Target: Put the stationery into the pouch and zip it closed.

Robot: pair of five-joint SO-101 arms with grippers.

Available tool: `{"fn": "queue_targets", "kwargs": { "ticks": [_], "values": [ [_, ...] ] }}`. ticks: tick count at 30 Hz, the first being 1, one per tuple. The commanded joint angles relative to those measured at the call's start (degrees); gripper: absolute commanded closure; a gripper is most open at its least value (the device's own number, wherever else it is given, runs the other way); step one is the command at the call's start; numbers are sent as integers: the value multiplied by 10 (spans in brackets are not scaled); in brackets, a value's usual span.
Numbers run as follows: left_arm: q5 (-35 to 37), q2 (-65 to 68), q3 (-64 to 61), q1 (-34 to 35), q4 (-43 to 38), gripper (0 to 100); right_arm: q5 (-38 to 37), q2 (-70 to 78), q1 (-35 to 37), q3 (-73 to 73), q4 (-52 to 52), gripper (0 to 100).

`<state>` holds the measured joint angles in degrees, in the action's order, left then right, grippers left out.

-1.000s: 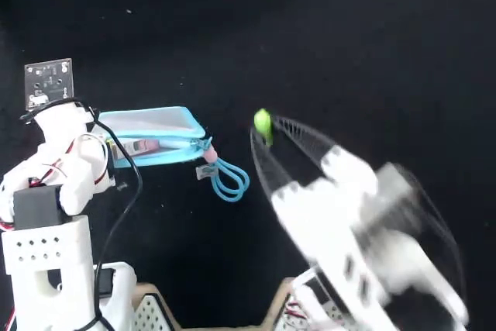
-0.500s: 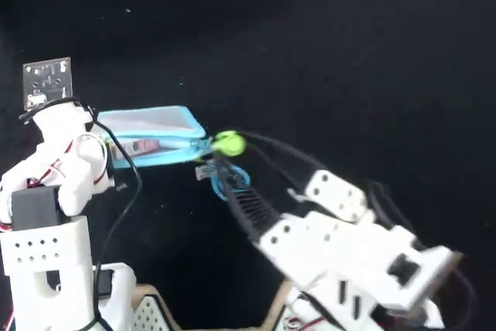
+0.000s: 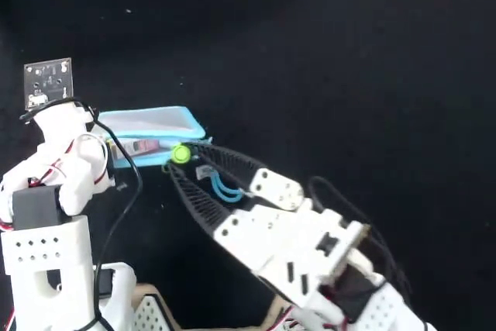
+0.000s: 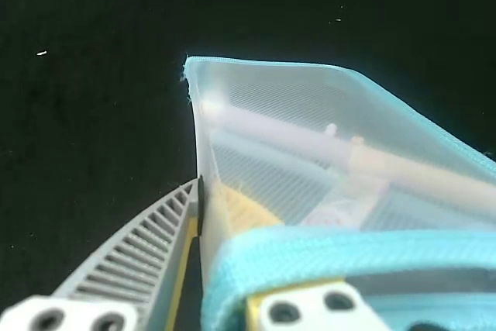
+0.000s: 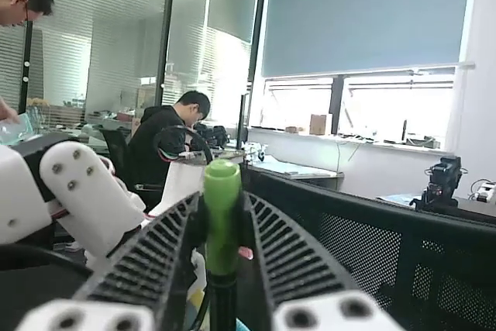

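Note:
The light blue mesh pouch (image 3: 151, 125) lies at the left of the black table, with a pink item and a white pen inside it (image 4: 325, 153). My left gripper (image 4: 208, 265) is shut on the pouch's near end, pinching its blue zip edge. My right gripper (image 3: 180, 157) is shut on a green-capped pen (image 3: 180, 153) and hangs over the pouch's right end, by the zip opening. In the right wrist view the green pen (image 5: 222, 215) stands upright between the black ribbed fingers (image 5: 159, 253). A blue loop strap (image 3: 225, 186) trails from the pouch, partly under the right gripper.
A small grey circuit board (image 3: 48, 81) is mounted on the left arm (image 3: 66, 160). The right arm's white body (image 3: 294, 246) covers the front middle of the table. The table's back and right are bare black cloth (image 3: 349, 75).
My right arm has swung left with the green pen, from the table's middle to the right end of the pouch. The left arm and pouch have kept still.

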<state>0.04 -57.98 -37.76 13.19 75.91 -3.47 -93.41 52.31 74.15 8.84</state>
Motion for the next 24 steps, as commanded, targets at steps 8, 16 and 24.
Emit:
{"fn": "queue_targets", "kwargs": {
  "ticks": [8,16,24],
  "values": [
    [-1,-2,7,0,-8,970,-1,-3,0,-31,-62,987],
    [-1,-2,7,0,-8,970,-1,6,-51,-29,-64,987],
    [-1,-2,7,0,-7,970,-1,146,-70,53,-230,987]
  ]
}}
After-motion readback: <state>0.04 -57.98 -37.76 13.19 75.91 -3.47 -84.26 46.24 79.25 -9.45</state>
